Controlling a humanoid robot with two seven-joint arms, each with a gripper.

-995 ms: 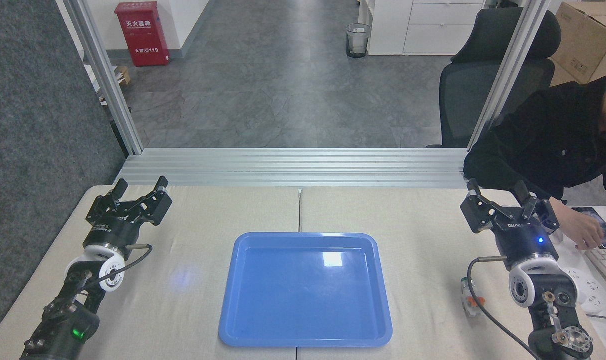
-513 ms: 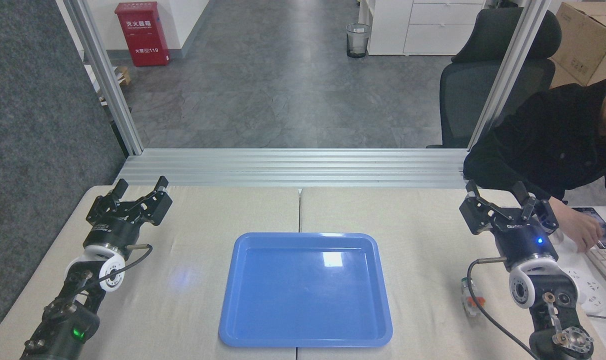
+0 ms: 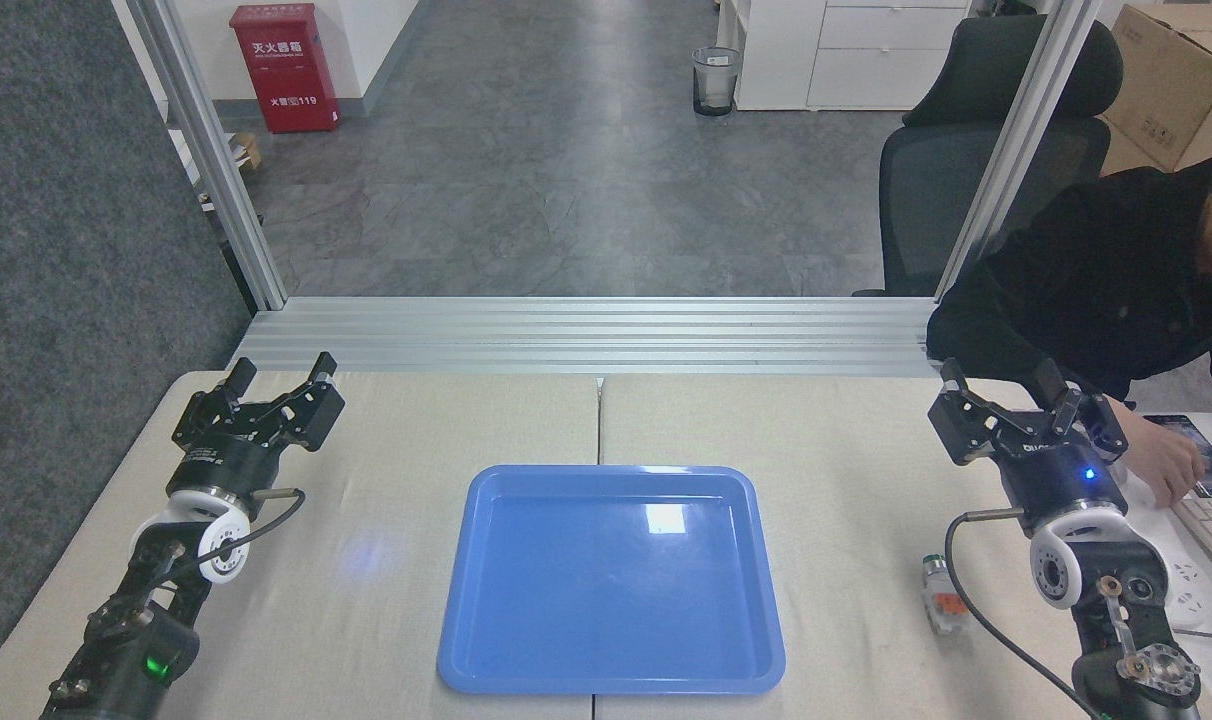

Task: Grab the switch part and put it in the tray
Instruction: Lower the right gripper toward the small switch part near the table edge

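The blue tray (image 3: 611, 580) sits before me on the beige desk (image 3: 386, 560); the switch part (image 3: 941, 592) lies right of it. My left hand (image 3: 281, 378) and right hand (image 3: 1006, 383) hover released. Beyond: grey floor.

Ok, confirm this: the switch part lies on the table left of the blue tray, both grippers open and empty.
Wrong side. The head view shows the switch part on the table right of the tray, beside the right arm. The left gripper and right gripper are indeed open and empty.
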